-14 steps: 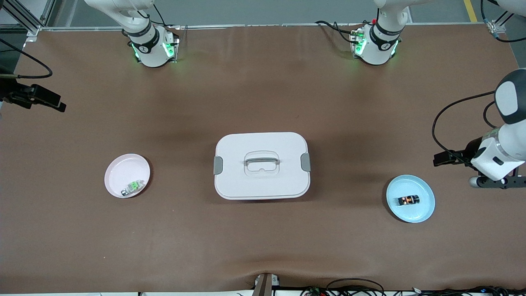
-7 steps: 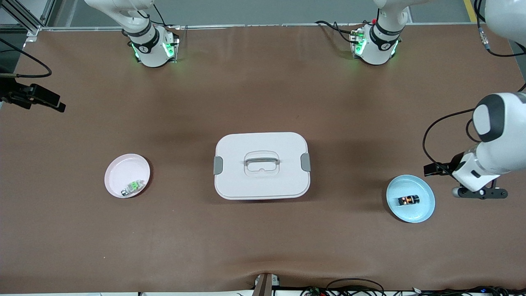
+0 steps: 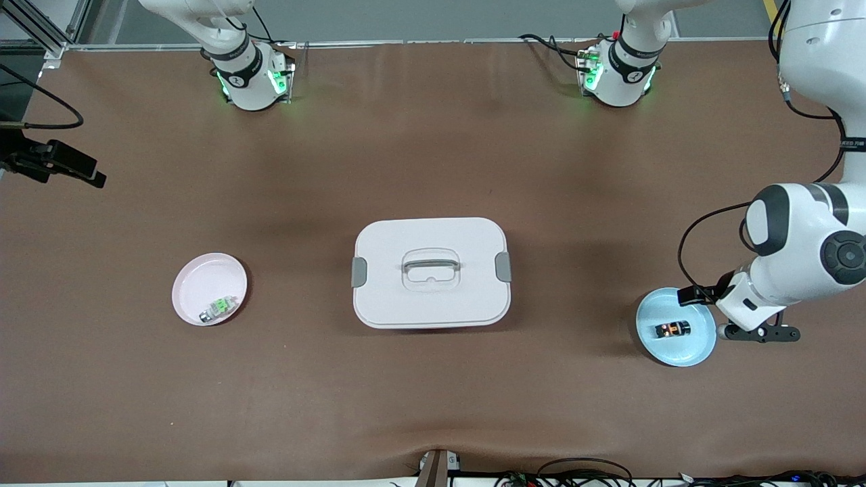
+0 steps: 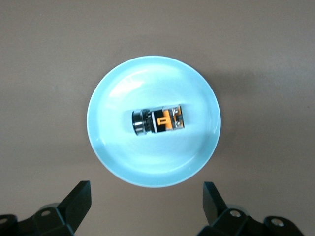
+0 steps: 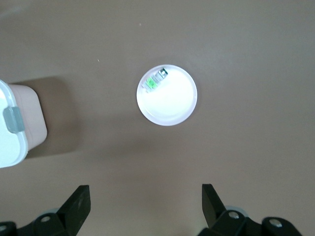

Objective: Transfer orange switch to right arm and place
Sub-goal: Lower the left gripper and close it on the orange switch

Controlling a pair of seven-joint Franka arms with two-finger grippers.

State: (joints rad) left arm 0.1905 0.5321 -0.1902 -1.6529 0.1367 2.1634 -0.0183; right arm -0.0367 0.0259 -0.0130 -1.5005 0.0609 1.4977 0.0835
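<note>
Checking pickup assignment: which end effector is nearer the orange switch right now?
Left. The left end effector hangs open beside the blue dish holding the orange switch. The right end effector, open, waits above the pink dish.

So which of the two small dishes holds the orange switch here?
The light blue dish toward the left arm's end of the table holds the orange switch, lying on its side. The pink dish holds a green-and-silver part instead.
</note>
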